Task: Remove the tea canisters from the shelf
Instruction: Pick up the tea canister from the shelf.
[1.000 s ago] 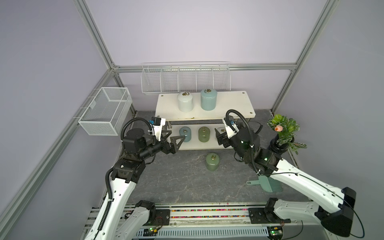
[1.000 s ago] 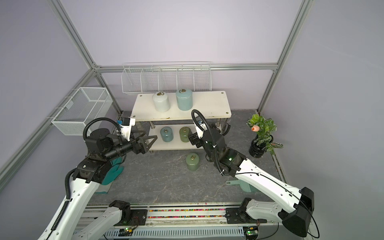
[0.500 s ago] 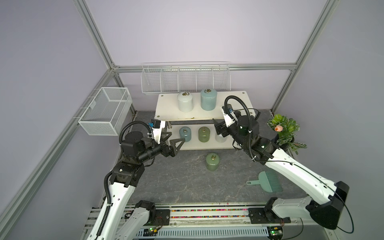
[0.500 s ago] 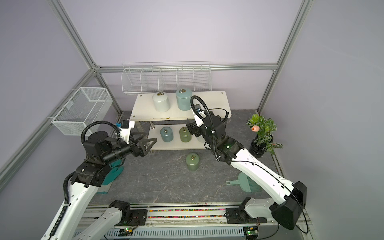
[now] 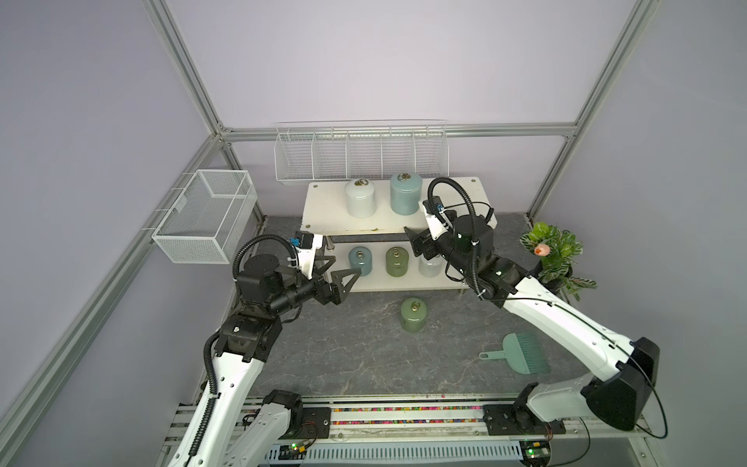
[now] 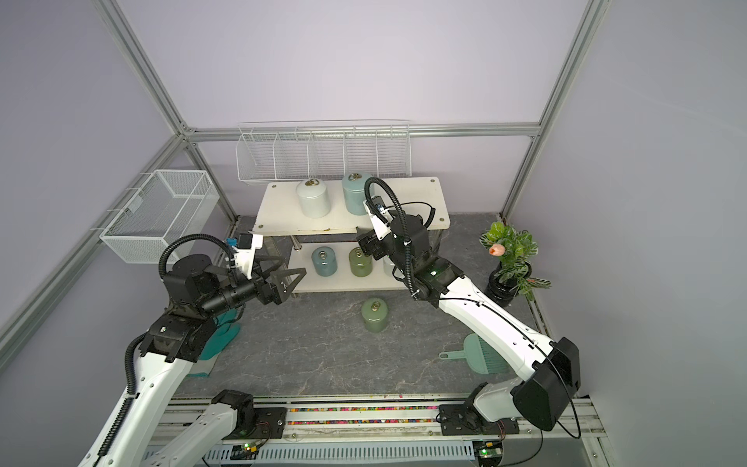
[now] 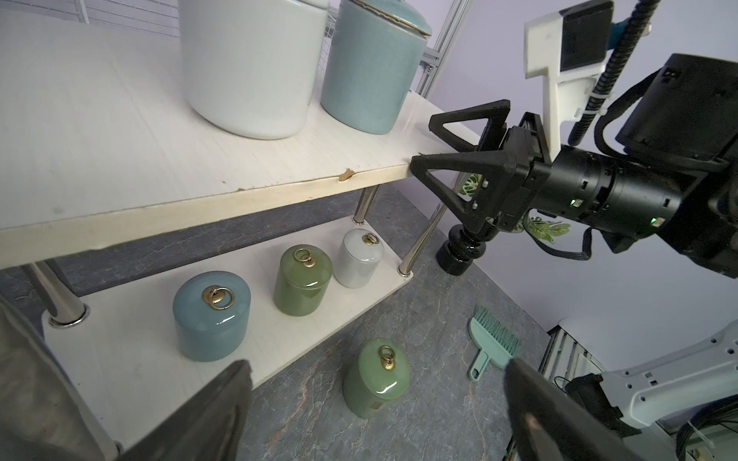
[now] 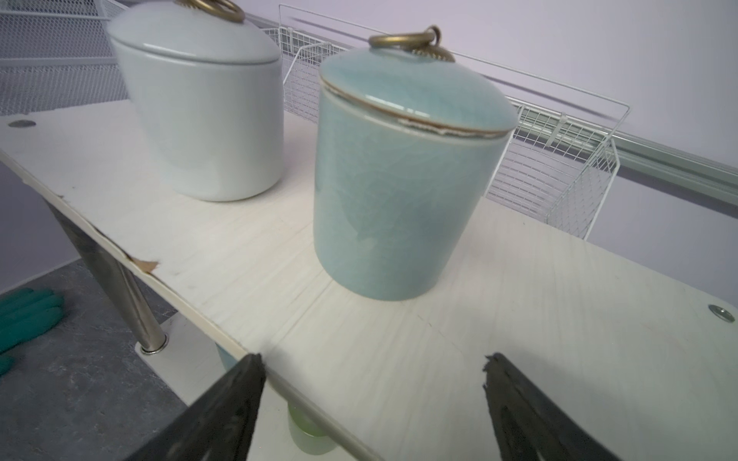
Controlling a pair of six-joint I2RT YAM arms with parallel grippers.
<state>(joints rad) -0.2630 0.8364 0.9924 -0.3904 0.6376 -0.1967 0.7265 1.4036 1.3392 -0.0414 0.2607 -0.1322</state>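
The shelf (image 6: 283, 210) stands at the back of the grey stone-patterned tabletop (image 5: 364, 364). On its top board (image 5: 323, 210) sit the large white tea canister (image 5: 359, 199) and, just beside it, the large pale blue tea canister (image 5: 405, 196), both upright. On the lower board (image 5: 376, 284) three smaller ones stand in a row: the small pale blue tea canister (image 5: 359, 262), the small dark green tea canister (image 5: 396, 263) and the small white tea canister (image 7: 359, 259) (in both top views the right arm covers part of this last one). The only one off the shelf, a light green tea canister (image 5: 412, 317), stands upright on the tabletop in front of the lower board, apart from both arms.

The left gripper (image 5: 345, 267) hovers in front of the left end of the shelf, about as high as the top board and well above the small pale blue tea canister. Its jaws are spread wide with nothing between them. The right gripper (image 8: 373, 359) is level with the front edge of the top board and points at the large pale blue tea canister, which stands a little ahead of it. Its jaws are parted fairly wide and hold nothing.

White wire baskets (image 5: 359, 157) hang on the back rail behind the shelf, and a white mesh basket (image 5: 202, 226) hangs on the left frame. A potted plant (image 5: 551, 250) with a pink flower stands to the right of the shelf. A teal hand brush (image 5: 521, 356) lies on the tabletop beside the right arm, and a teal glove (image 6: 222, 335) lies under the left arm.
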